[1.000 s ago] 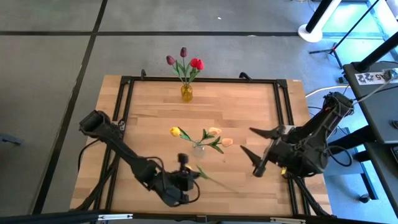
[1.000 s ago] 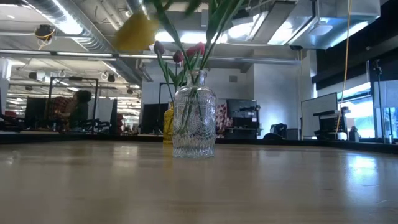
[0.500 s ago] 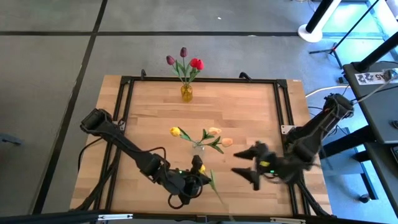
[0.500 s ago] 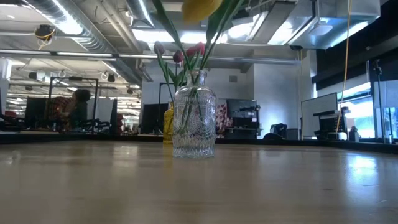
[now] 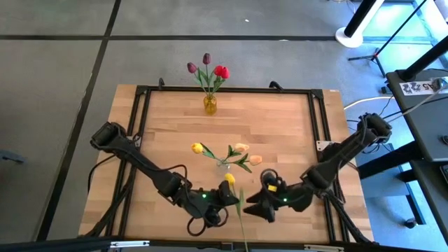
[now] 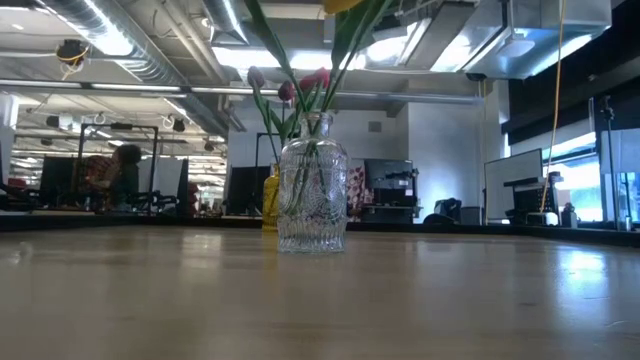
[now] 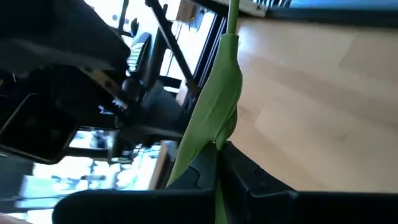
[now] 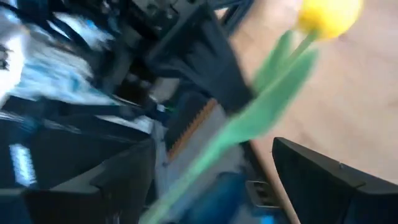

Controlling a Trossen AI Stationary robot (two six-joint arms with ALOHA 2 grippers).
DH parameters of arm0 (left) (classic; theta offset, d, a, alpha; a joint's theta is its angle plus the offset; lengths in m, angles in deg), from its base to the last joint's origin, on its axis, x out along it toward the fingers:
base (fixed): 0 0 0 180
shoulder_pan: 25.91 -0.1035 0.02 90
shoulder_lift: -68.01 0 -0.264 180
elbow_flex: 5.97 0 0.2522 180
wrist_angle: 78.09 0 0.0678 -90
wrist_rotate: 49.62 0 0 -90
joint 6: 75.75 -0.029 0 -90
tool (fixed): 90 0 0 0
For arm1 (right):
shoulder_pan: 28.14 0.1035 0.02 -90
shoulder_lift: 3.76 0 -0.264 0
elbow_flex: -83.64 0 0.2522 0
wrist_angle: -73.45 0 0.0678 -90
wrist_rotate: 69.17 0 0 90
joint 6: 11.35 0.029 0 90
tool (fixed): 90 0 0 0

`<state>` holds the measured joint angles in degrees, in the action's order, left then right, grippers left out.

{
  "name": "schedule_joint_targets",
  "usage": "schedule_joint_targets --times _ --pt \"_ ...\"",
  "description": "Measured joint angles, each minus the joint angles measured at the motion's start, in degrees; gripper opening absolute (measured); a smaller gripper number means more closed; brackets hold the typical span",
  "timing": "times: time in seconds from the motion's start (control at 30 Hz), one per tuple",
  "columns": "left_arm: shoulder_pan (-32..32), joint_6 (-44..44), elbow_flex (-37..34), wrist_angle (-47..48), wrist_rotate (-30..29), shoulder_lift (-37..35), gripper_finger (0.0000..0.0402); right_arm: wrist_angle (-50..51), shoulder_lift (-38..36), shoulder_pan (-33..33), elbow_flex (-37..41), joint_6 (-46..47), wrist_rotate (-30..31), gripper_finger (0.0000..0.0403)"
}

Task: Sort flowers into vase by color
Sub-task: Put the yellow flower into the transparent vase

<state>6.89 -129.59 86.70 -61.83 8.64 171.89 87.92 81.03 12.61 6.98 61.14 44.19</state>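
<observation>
A yellow tulip [image 5: 229,180] on a long green stem [image 5: 241,220] is up in the air near the table's near edge, its stem end pointing toward that edge. My left gripper [image 5: 229,199] is shut on it. My right gripper [image 5: 255,207] is open just to the right of the stem; in the right wrist view its fingers [image 8: 336,177] stand on either side of the stem [image 8: 211,152] without touching it. A clear glass vase [image 5: 224,167] with yellow and peach tulips stands mid-table. An amber vase [image 5: 210,105] with red and purple tulips stands at the far edge. My left gripper pinches the tulip's stem between its two fingers at the leaf [image 7: 214,118], not far below the yellow head. The fingers lie across the stem. The flower is lifted clear of the table, with the long stem end [image 5: 244,234] reaching free toward the near edge.
A black frame [image 5: 318,126] runs along the table's edges. The low view shows the clear vase [image 6: 312,195] in front of the amber one, with bare wood on both sides. A person sits far back in the room [image 6: 118,175].
My left gripper has moved right along the near edge and turned the tulip about: the stem, which pointed toward the table's right, now points toward the near edge. My right gripper, open, has swept from the right side toward the near edge and left, up to the stem.
</observation>
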Motion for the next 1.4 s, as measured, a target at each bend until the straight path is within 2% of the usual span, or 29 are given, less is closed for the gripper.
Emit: schedule_joint_targets --times 0.1,0.3,0.43,0.63,0.83,0.9,1.0,1.13,1.2,1.3,1.4 --pt "-0.76 -3.84 0.02 -0.02 -1.1 0.0 0.0002 -3.86 1.92 -1.12 -0.06 5.11 -2.0 0.0324" --pt "-1.81 -4.26 0.02 -0.46 -1.32 0.0 0.0002 -4.17 4.4 -2.7 -0.01 12.39 -3.27 0.0308" --pt "-1.8 -4.86 0.02 -0.44 -2.49 -0.02 0.0002 -4.76 4.39 -3.39 -0.01 12.61 -2.13 0.0257" --pt "-1.0 -4.86 0.02 -0.44 -2.61 -0.02 0.0008 -4.19 4.39 -3.41 -0.01 12.75 -2.11 0.0144" --pt "-0.07 -5.32 0.02 -0.44 -2.59 -0.08 0.0049 -4.24 4.39 -3.39 -0.01 9.92 -4.51 0.002" --pt "-0.04 -4.94 0.05 -0.44 -2.55 -0.13 0.0068 -4.22 4.39 -3.39 -0.01 8.72 -4.49 0.0013" --pt "0.28 -0.21 0.09 -0.55 -3.82 -0.13 0.0093 -4.2 4.39 -3.41 -0.01 7.86 -3.33 0.0025" --pt "2.89 7.47 0.09 -2.46 -7.54 -0.75 0.0115 -4.7 4.39 -3.33 -0.01 3.37 -1.38 0.0011" --pt "5.31 10.87 0.09 -2.45 -8.81 -1.97 0.0121 -6.31 4.39 -3.31 -0.01 -1.68 -0.88 0.0007" --pt "9.59 17.58 0.09 -0.77 -11.33 -4.88 0.0124 -10.89 4.38 -3.33 -0.03 -12.75 0.01 0.0012" --pt "14.07 30.21 0.09 4.39 -11.75 -8.95 0.0122 -14.53 4.35 -3.33 -0.04 -27.34 0.62 0.0008"
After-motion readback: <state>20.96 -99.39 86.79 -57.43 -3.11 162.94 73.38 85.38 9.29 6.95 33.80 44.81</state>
